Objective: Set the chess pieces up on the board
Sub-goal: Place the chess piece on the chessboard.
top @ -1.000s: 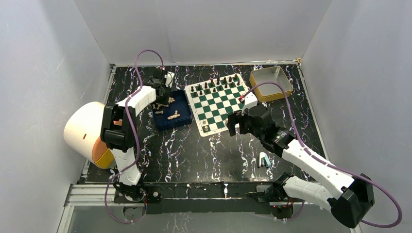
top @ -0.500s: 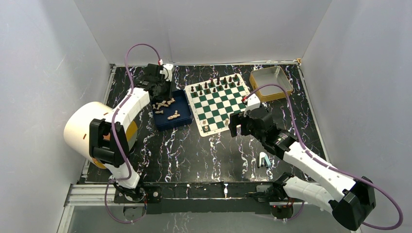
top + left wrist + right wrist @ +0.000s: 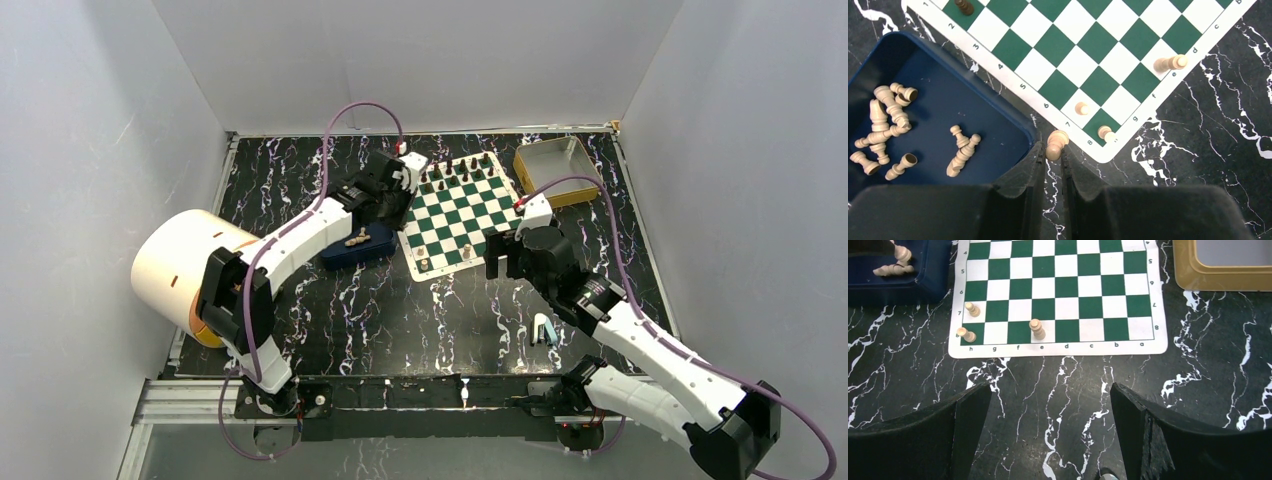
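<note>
At the bottom of the left wrist view, the left gripper (image 3: 1052, 151) was clenched on a cream piece (image 3: 1056, 142). Its two dark fingers pinched close around the piece's upper half, and the wider base stuck out past the tips. The piece was over the black marbled table (image 3: 1198, 150), just off the near corner of the board (image 3: 1068, 55) and beside its white border; it was held clear of the table. Past it, three cream chess pieces (image 3: 1081, 108) stood on the board's nearest two rows. More lay tumbled in the blue tray (image 3: 993, 125) at the left. In the right wrist view, the right gripper (image 3: 1048, 397) was spread wide above the table, holding and touching nothing. Beyond it lay the board's near edge, with the yellow-rimmed tin (image 3: 1193, 277) at the upper right.
</note>
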`<move>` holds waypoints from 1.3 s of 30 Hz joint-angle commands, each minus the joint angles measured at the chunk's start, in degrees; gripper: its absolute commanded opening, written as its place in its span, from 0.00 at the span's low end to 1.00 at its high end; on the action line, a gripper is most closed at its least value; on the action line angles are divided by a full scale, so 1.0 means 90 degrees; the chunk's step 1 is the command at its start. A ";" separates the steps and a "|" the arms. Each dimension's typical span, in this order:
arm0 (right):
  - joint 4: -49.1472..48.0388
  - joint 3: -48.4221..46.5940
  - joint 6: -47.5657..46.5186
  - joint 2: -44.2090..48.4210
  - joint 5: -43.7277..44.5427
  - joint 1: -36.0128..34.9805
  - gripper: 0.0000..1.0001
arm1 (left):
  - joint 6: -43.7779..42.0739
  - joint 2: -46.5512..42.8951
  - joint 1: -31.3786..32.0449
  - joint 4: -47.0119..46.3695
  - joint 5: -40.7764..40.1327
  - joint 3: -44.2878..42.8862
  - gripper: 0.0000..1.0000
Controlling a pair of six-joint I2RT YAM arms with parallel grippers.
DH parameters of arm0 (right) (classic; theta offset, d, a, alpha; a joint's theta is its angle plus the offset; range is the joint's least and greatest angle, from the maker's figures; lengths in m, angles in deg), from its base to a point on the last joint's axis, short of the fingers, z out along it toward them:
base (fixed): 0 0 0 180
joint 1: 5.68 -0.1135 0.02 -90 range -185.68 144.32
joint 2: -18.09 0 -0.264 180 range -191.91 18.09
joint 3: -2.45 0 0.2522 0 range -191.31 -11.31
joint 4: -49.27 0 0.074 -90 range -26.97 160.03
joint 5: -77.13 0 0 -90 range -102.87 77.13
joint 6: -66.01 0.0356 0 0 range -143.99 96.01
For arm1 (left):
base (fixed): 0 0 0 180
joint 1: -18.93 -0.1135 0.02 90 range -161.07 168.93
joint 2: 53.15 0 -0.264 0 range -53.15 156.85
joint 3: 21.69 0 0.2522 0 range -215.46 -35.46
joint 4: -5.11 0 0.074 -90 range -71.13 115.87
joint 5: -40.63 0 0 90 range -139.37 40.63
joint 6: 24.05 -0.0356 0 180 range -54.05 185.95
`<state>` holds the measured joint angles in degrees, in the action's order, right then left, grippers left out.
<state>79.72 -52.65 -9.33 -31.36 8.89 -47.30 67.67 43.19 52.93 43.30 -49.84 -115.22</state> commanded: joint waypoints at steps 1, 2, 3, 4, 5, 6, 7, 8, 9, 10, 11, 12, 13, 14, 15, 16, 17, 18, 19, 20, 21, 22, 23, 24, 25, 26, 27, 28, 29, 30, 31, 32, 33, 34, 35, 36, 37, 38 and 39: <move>-0.0160 -0.0043 0.0022 0.0274 0.0454 0.0024 0.99 | 0.0085 0.0087 0.0332 -0.0133 -0.0445 -0.0291 0.02; -0.0215 -0.0023 0.0027 0.0328 0.0482 0.0018 0.99 | 0.0092 0.0147 0.0426 -0.0151 -0.0513 -0.0332 0.02; -0.0238 -0.0008 0.0042 0.0380 0.0514 0.0022 0.99 | 0.0092 0.0213 0.0526 -0.0162 -0.0587 -0.0374 0.02; -0.0263 0.0002 0.0064 0.0425 0.0564 0.0021 0.99 | 0.0093 0.0288 0.0615 -0.0163 -0.0630 -0.0431 0.02; -0.0276 0.0008 0.0081 0.0471 0.0605 0.0025 0.99 | 0.0100 0.0364 0.0686 -0.0160 -0.0675 -0.0479 0.02; -0.0276 0.0013 0.0089 0.0519 0.0643 0.0024 0.99 | 0.0102 0.0450 0.0777 -0.0164 -0.0721 -0.0531 0.02; -0.0286 0.0027 0.0085 0.0570 0.0671 0.0022 0.99 | 0.0102 0.0526 0.0857 -0.0160 -0.0781 -0.0569 0.02; -0.0290 0.0040 0.0090 0.0620 0.0686 0.0017 0.99 | 0.0102 0.0607 0.0940 -0.0164 -0.0851 -0.0617 0.02; -0.0306 0.0049 0.0090 0.0663 0.0702 0.0016 0.99 | 0.0104 0.0700 0.1022 -0.0167 -0.0952 -0.0670 0.02; -0.0300 0.0059 0.0079 0.0700 0.0727 0.0017 0.99 | 0.0111 0.0790 0.1091 -0.0182 -0.1057 -0.0714 0.02; -0.0284 0.0069 0.0065 0.0744 0.0742 0.0017 0.99 | 0.0117 0.0904 0.1154 -0.0189 -0.1112 -0.0757 0.02; -0.0269 0.0077 0.0060 0.0781 0.0776 0.0017 0.99 | 0.0129 0.1013 0.1203 -0.0196 -0.1127 -0.0800 0.02; -0.0266 0.0089 0.0060 0.0820 0.0797 0.0016 0.99 | 0.0136 0.1117 0.1246 -0.0203 -0.1108 -0.0845 0.02; -0.0266 0.0100 0.0048 0.0855 0.0806 0.0023 0.99 | 0.0149 0.1228 0.1273 -0.0202 -0.1096 -0.0899 0.02; -0.0264 0.0107 0.0039 0.0892 0.0816 0.0018 0.99 | 0.0168 0.1328 0.1310 -0.0196 -0.1079 -0.0950 0.02; -0.0254 0.0118 0.0034 0.0919 0.0826 0.0016 0.99 | 0.0182 0.1426 0.1325 -0.0195 -0.1055 -0.1005 0.02; -0.0259 0.0116 0.0039 0.0939 0.0832 0.0024 0.99 | 0.0186 0.1512 0.1334 -0.0203 -0.1044 -0.1048 0.02; -0.0249 0.0115 0.0041 0.0982 0.0839 0.0021 0.99 | 0.0181 0.1622 0.1352 -0.0204 -0.1047 -0.1081 0.02; -0.0246 0.0115 0.0041 0.0999 0.0843 0.0019 0.99 | 0.0176 0.1702 0.1362 -0.0202 -0.1050 -0.1109 0.01; -0.0254 0.0115 0.0039 0.1023 0.0846 0.0017 0.99 | 0.0160 0.1776 0.1364 -0.0204 -0.1068 -0.1131 0.01; -0.0253 0.0125 0.0050 0.1038 0.0850 0.0016 0.99 | 0.0140 0.1841 0.1361 -0.0204 -0.1118 -0.1145 0.01; -0.0258 0.0126 0.0051 0.1054 0.0853 0.0016 0.99 | 0.0107 0.1917 0.1367 -0.0203 -0.1140 -0.1153 0.01; -0.0261 0.0133 0.0060 0.1060 0.0849 0.0018 0.99 | 0.0060 0.1969 0.1369 -0.0204 -0.1176 -0.1160 0.01; -0.0271 0.0144 0.0068 0.1069 0.0870 0.0020 0.99 | 0.0021 0.2033 0.1376 -0.0221 -0.1223 -0.1159 0.01; -0.0265 0.0150 0.0063 0.1068 0.0882 0.0016 0.99 | -0.0020 0.2086 0.1371 -0.0231 -0.1285 -0.1162 0.01; -0.0263 0.0150 0.0070 0.1070 0.0883 0.0017 0.99 | -0.0052 0.2138 0.1372 -0.0217 -0.1347 -0.1171 0.01; -0.0254 0.0148 0.0071 0.1071 0.0886 0.0025 0.99 | -0.0081 0.2171 0.1369 -0.0214 -0.1393 -0.1175 0.01; -0.0245 0.0149 0.0071 0.1071 0.0886 0.0021 0.99 | -0.0090 0.2191 0.1370 -0.0230 -0.1433 -0.1167 0.01; -0.0243 0.0138 0.0066 0.1071 0.0892 0.0025 0.99 | -0.0093 0.2213 0.1374 -0.0233 -0.1449 -0.1151 0.01; -0.0239 0.0139 0.0063 0.1071 0.0892 0.0024 0.99 | -0.0106 0.2238 0.1374 -0.0233 -0.1443 -0.1146 0.01; -0.0236 0.0145 0.0061 0.1079 0.0889 0.0019 0.99 | -0.0141 0.2254 0.1371 -0.0230 -0.1421 -0.1142 0.01; -0.0233 0.0150 0.0061 0.1080 0.0892 0.0024 0.99 | -0.0147 0.2266 0.1374 -0.0227 -0.1399 -0.1134 0.01; -0.0233 0.0150 0.0061 0.1078 0.0887 0.0019 0.99 | -0.0163 0.2280 0.1374 -0.0233 -0.1385 -0.1129 0.01; -0.0243 0.0155 0.0065 0.1079 0.0891 0.0020 0.99 | -0.0166 0.2291 0.1374 -0.0242 -0.1375 -0.1119 0.01; -0.0248 0.0159 0.0066 0.1078 0.0884 0.0020 0.99 | -0.0167 0.2306 0.1370 -0.0245 -0.1374 -0.1130 0.01; -0.0263 0.0155 0.0068 0.1073 0.0877 0.0020 0.99 | -0.0162 0.2321 0.1370 -0.0245 -0.1344 -0.1134 0.01; -0.0275 0.0167 0.0072 0.1071 0.0882 0.0025 0.99 | -0.0163 0.2344 0.1378 -0.0253 -0.1315 -0.1152 0.01; -0.0281 0.0174 0.0080 0.1063 0.0875 0.0025 0.99 | -0.0161 0.2357 0.1371 -0.0262 -0.1282 -0.1163 0.01; -0.0282 0.0175 0.0081 0.1056 0.0866 0.0026 0.99 | -0.0161 0.2369 0.1376 -0.0267 -0.1233 -0.1174 0.01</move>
<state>79.65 -51.56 -9.11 -22.59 15.51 -47.30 66.75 64.48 65.19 41.15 -60.96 -123.48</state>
